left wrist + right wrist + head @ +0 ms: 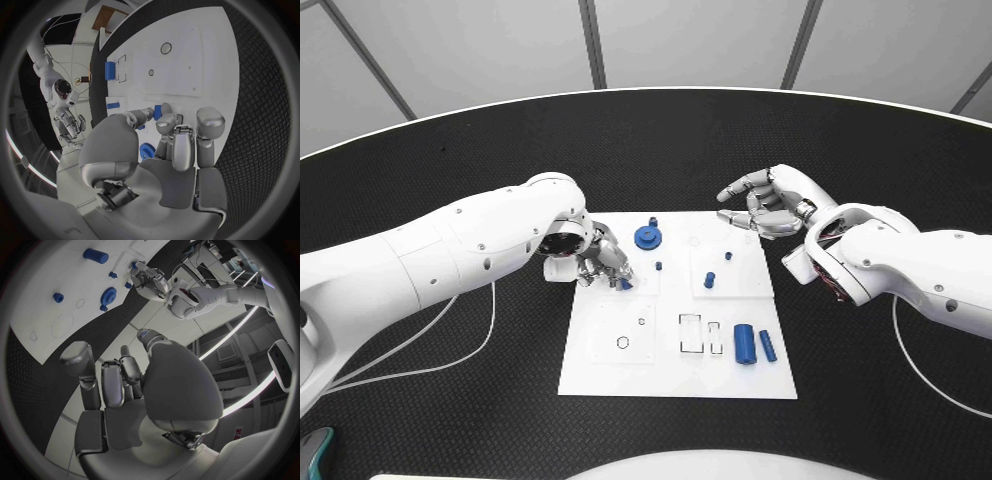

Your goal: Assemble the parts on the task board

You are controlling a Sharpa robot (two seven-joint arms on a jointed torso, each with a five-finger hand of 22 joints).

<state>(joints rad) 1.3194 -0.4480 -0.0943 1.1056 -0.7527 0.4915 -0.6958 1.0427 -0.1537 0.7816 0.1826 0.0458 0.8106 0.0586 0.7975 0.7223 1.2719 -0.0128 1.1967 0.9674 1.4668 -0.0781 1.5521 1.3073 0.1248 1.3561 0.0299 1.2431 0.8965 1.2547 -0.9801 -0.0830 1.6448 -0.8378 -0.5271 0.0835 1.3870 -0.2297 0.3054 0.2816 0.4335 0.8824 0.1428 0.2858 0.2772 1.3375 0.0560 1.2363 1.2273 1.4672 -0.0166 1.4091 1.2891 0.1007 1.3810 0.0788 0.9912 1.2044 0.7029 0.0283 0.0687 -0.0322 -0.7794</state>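
Observation:
The white task board lies in the middle of the black table. My left hand hovers over the board's far-left part and pinches a small blue part between thumb and fingertip, low over the plate. A blue gear stands just beyond that hand. Small blue pegs stand in the board's middle. Two blue cylinders lie side by side near the board's right edge. My right hand hangs off the board's far right corner, fingers loosely bent and holding nothing.
Empty slots and round holes mark the board's near half. Black table mat surrounds the plate on all sides. A white cable trails under the left arm.

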